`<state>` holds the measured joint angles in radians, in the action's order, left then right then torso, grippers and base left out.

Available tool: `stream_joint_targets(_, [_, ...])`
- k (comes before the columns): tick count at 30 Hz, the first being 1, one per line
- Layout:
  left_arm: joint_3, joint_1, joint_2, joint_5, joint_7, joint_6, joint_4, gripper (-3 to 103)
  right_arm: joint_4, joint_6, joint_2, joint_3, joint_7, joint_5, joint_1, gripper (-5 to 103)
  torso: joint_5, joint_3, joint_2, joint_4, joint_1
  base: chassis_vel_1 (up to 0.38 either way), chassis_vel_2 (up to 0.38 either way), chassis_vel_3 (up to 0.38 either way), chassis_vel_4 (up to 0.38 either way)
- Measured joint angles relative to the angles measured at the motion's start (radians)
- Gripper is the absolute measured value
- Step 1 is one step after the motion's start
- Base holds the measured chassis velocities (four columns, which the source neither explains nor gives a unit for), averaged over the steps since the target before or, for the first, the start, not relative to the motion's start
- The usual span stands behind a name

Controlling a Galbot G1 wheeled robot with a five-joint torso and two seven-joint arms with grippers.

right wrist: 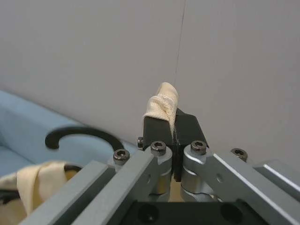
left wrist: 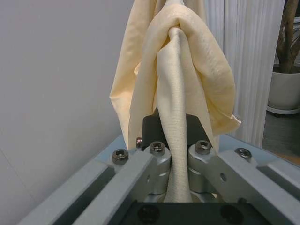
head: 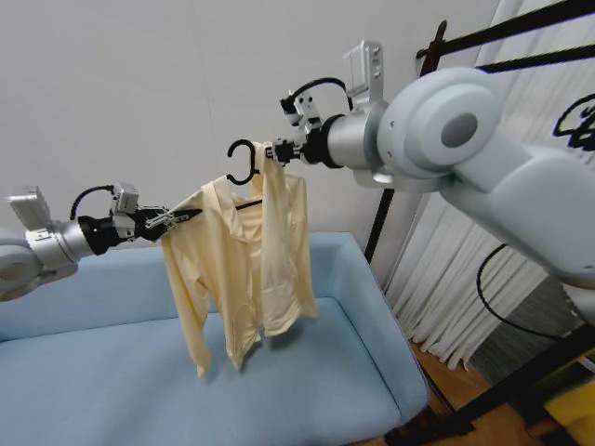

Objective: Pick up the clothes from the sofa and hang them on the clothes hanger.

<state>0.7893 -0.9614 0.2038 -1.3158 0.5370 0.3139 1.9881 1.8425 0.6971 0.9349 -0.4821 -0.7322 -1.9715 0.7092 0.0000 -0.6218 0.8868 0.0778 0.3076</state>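
Cream shirt [head: 244,269] gripped aloft by left hand [head: 181,219], right hand [head: 276,153].

We see a plain cream-yellow shirt [head: 237,269], no print, between the jaws of the silver left gripper [head: 181,218] and right gripper [head: 276,151]; pads [right wrist: 157,129] black. Hanger [right wrist: 82,130] beside right jaws: black. Sofa [head: 112,372] below them: plain light blue.

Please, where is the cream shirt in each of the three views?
Head view: the cream shirt hangs at the centre, between the left gripper and the right gripper.
Left wrist view: bunched between the fingers, at the centre.
Right wrist view: a fold pinched between the fingers, centre.
Shared landmark: the pale wall behind.
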Motion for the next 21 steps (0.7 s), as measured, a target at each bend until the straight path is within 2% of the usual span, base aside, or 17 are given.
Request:
stream_joint_targets(5, [-0.008,-0.004,0.012,0.006,-0.004,-0.001,-0.001,2,-0.037,-0.009,0.025,0.02,-0.006,0.005,0.022,0,-0.0002,0.0,0.0,0.0001,0.0,0.0,0.0,0.0,0.0])
stream_joint_targets(10, [-0.013,-0.003,0.018,0.009,-0.015,-0.002,-0.005,2,0.023,-0.019,0.018,0.017,-0.024,-0.008,-0.007,0,0.0,0.0,0.0,0.0001,0.0,0.0,0.0,0.0,0.0])
stream_joint_targets(13, [-0.016,-0.001,0.018,0.008,-0.029,-0.005,-0.01,2,0.096,-0.028,0.008,0.013,-0.055,-0.038,-0.057,0,0.0,0.0,0.0,0.0001,0.0,0.0,0.0,0.0,0.0])
stream_joint_targets(21, [-0.013,0.003,0.017,-0.007,-0.037,-0.015,-0.018,2,0.128,-0.034,-0.004,0.01,-0.068,-0.037,-0.158,0,0.0001,0.0,0.0,0.0001,0.0,0.0,0.0,0.0,0.0])
